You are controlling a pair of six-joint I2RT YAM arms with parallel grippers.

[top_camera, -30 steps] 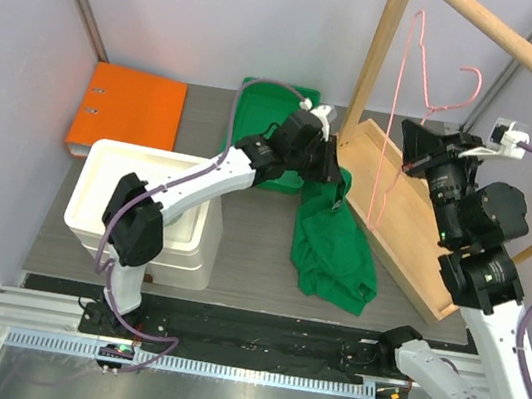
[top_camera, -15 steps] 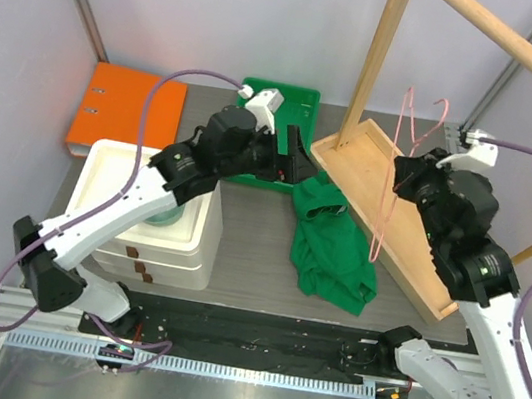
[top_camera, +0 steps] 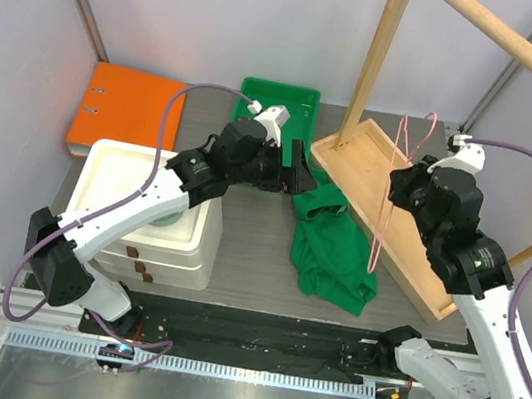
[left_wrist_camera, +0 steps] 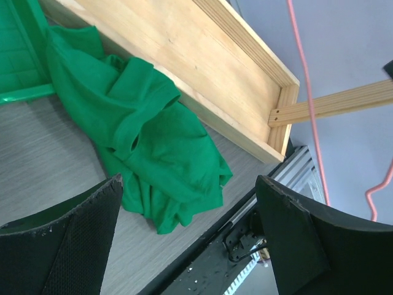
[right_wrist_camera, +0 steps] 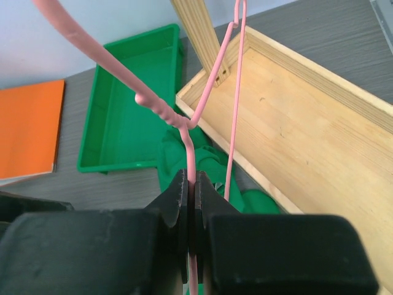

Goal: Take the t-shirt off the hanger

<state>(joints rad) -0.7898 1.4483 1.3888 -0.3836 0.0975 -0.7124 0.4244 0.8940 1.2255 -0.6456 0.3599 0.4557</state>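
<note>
Overhead, the t-shirt [top_camera: 332, 245] lies crumpled on the table [top_camera: 247, 257] against the wooden tray [top_camera: 367, 170], off the hanger [top_camera: 378, 240], so the task looks done. Left wrist: the left gripper [left_wrist_camera: 189, 190] hovers above it, jaws wide apart, empty. Right wrist: the right gripper [right_wrist_camera: 191, 190] is clamped on the pink wire, seemingly to hold it clear of the cloth.
</note>
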